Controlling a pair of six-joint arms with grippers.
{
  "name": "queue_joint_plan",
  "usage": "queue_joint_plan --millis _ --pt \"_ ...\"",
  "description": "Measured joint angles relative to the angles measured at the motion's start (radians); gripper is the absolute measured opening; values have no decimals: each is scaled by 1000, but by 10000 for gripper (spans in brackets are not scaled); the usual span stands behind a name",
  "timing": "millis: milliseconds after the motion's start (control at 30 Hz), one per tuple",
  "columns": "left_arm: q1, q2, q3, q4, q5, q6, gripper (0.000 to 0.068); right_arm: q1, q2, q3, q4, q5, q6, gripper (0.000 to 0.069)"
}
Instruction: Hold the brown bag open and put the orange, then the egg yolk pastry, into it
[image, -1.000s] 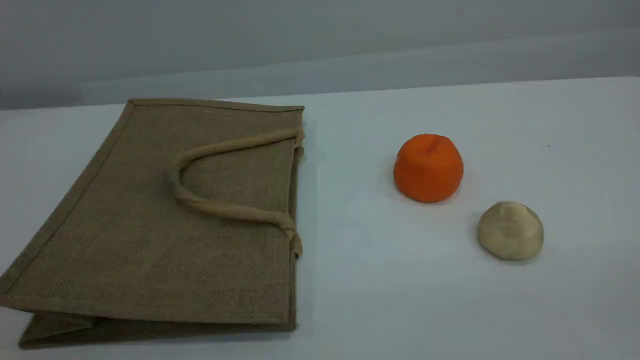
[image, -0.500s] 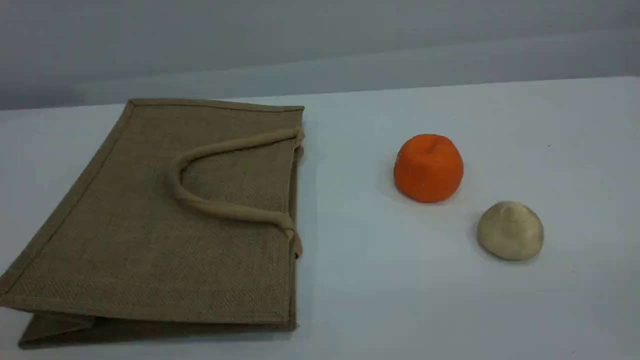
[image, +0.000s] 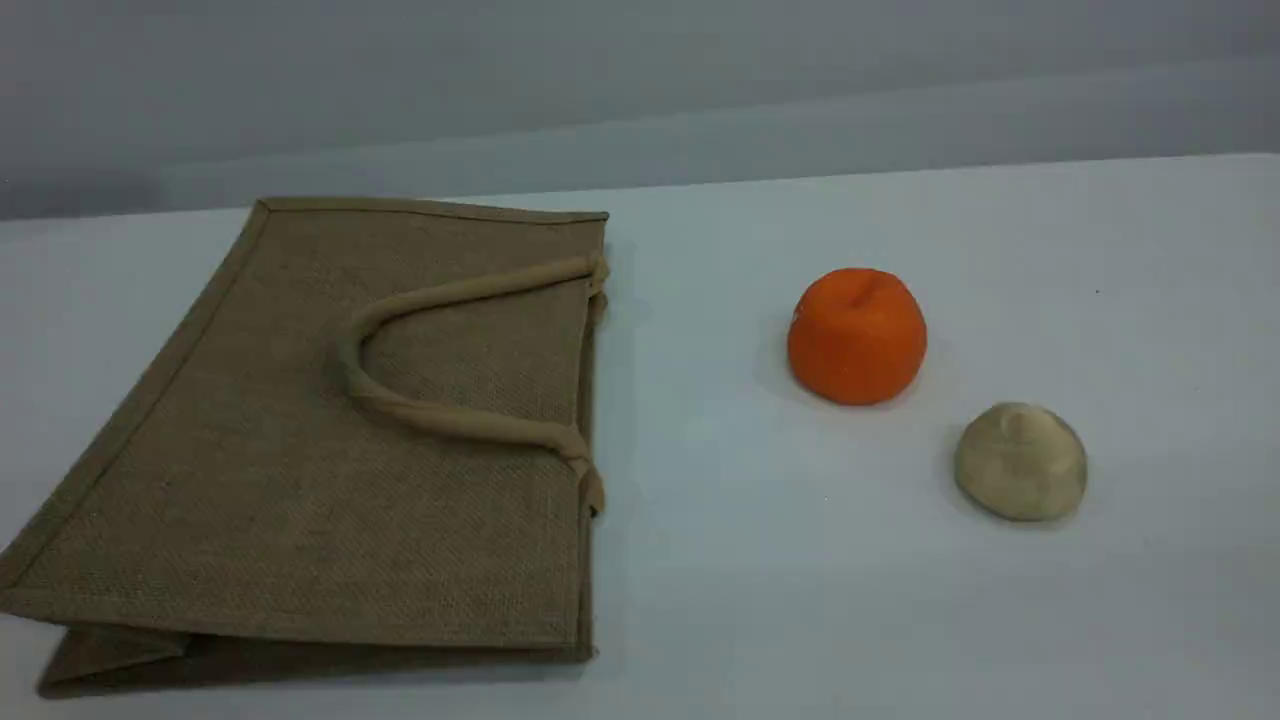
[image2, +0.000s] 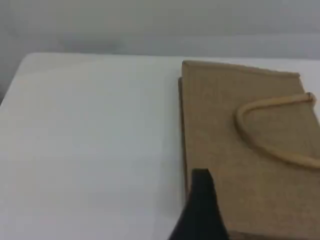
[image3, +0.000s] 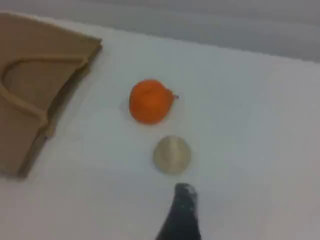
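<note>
Leftward, brown bag (image: 300, 450) flat; wide table (image: 700, 540) gap to orange (image: 856, 336), egg yolk pastry (image: 1020, 462).

The place reads as a lab test bench, staged rather than lived in. The brown bag (image: 300, 500) lies flat on a plain white table (image: 780, 600), and behind the bag a flat, pale grey wall (image: 700, 90) closes the view. To the right of the bag, well apart from it, the orange (image: 856, 336) and the egg yolk pastry (image: 1020, 462) sit as props under even, soft light.
</note>
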Motion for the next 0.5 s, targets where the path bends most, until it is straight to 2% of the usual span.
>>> queue_joint_plan --millis 200,300,500 --pt "0 194 -105 -5 -10 -20 511 0 191 -159 0 -97 15 573" --pt "0 300 -120 -12 -58 -20 511 0 288 -232 0 -141 27 573" --pt "0 496 -120 -26 -189 -20 511 0 472 -334 0 -135 43 573"
